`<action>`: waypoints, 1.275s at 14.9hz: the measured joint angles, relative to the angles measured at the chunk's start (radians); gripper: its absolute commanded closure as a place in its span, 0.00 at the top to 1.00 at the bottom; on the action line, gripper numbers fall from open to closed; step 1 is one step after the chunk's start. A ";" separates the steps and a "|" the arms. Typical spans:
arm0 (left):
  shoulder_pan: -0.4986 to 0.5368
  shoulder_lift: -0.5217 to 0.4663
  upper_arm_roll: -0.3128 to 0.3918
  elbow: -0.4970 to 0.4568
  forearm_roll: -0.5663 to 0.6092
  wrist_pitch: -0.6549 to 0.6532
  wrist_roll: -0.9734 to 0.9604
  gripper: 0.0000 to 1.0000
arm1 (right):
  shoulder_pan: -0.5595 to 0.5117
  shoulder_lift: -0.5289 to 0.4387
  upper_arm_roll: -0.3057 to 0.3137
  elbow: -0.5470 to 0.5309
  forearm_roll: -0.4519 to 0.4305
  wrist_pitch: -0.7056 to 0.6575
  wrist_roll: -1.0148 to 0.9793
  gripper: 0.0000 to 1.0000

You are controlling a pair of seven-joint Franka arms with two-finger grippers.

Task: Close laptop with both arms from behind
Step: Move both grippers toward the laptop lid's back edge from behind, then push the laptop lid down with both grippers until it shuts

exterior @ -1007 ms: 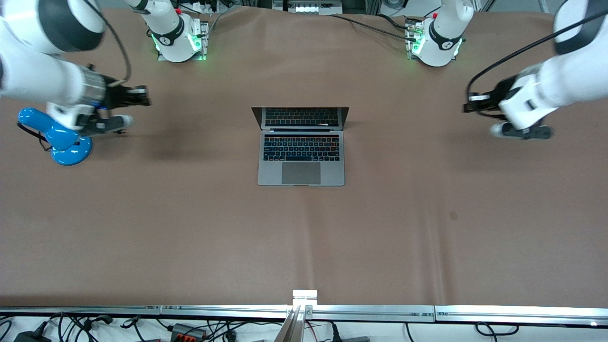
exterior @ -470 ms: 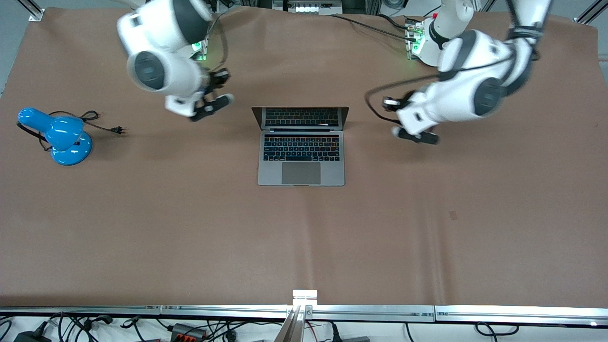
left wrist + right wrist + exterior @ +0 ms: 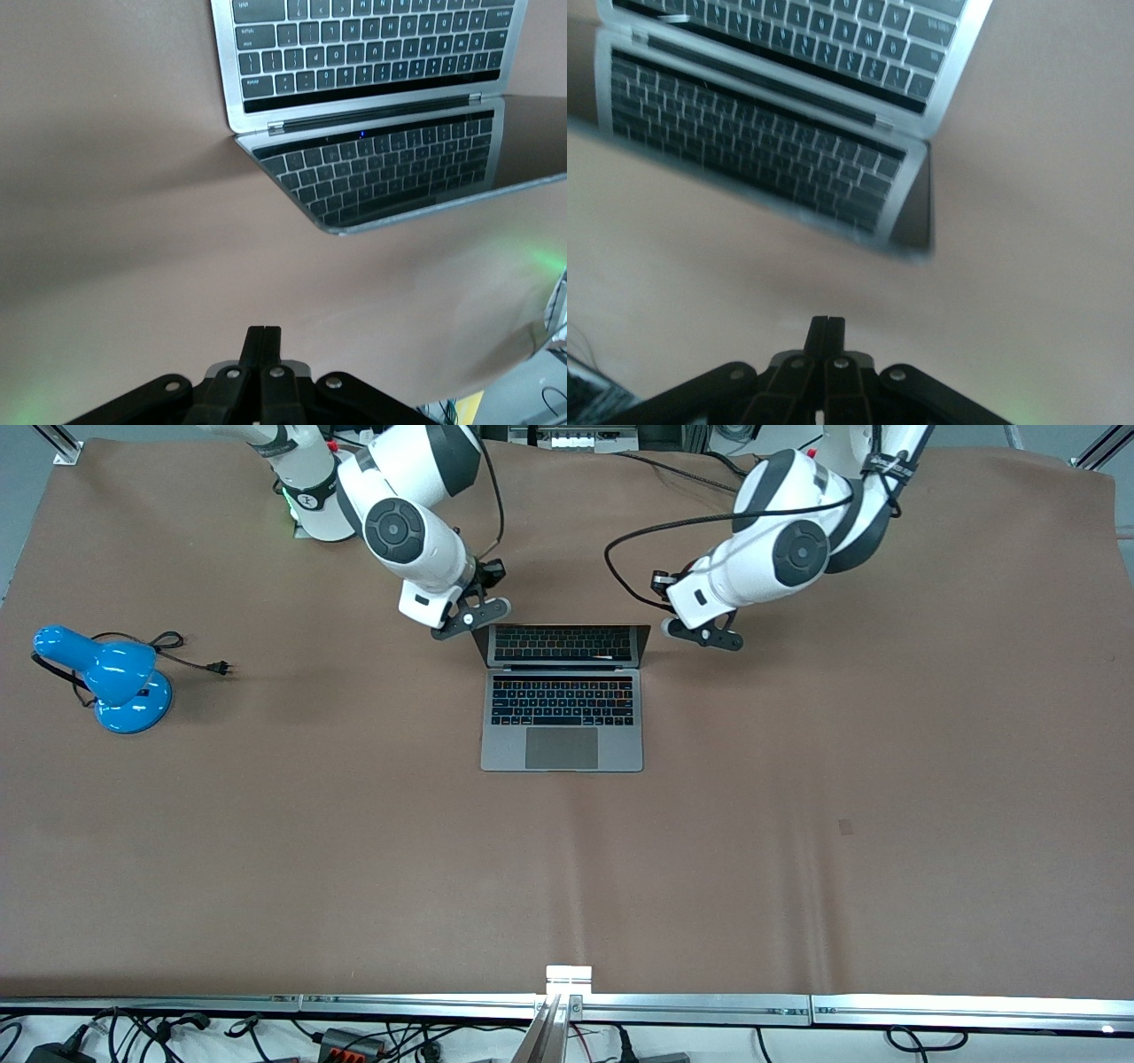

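Observation:
The grey laptop (image 3: 562, 717) stands open in the middle of the table, its screen (image 3: 562, 644) upright and mirroring the black keyboard. My right gripper (image 3: 485, 580) is shut and empty, over the table by the screen's top corner toward the right arm's end. My left gripper (image 3: 660, 583) is shut and empty, over the table by the screen's other top corner. Neither touches the laptop. The left wrist view shows the shut gripper (image 3: 263, 332) with the laptop (image 3: 372, 53) ahead of it. The right wrist view shows the shut gripper (image 3: 827, 320) and the laptop (image 3: 788, 53).
A blue desk lamp (image 3: 115, 682) with a black cord (image 3: 190, 657) lies toward the right arm's end of the table. A metal rail (image 3: 567, 1005) runs along the table edge nearest the front camera. The arm bases (image 3: 306, 496) stand along the table edge farthest from it.
Both arms have swung in from the table's ends to the laptop's screen corners. The laptop and the lamp have not moved.

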 measured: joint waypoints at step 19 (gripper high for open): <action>0.005 0.354 -0.022 0.174 -0.028 0.317 -0.068 0.00 | -0.074 0.220 -0.033 0.246 0.007 0.178 0.075 0.00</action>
